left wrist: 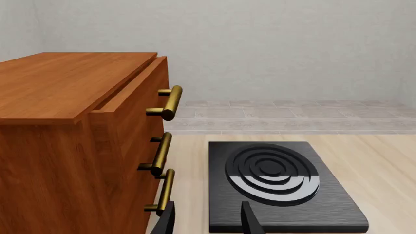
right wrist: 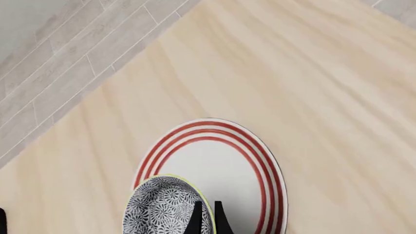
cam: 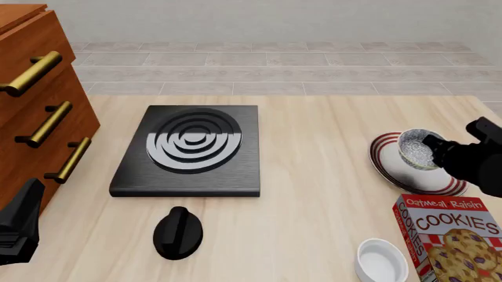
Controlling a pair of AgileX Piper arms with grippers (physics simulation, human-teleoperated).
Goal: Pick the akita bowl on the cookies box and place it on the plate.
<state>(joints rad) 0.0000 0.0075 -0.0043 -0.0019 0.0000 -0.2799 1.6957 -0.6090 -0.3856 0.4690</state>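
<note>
Akita bowl (right wrist: pixel 165 207) held over the plate (right wrist: pixel 250 165), rim pinched between the right gripper (right wrist: pixel 206 217) fingers, off the cookies box (cam: pixel 452 235). Whether it touches the plate: cannot tell. Risk: an early release tips the bowl. Left gripper (left wrist: pixel 208 219) spread, idle near the stove (left wrist: pixel 279 187).

Table (cam: pixel 330 141): stove (cam: pixel 192 150), plate (cam: pixel 384 161), cookies box (cam: pixel 451 238).
</note>
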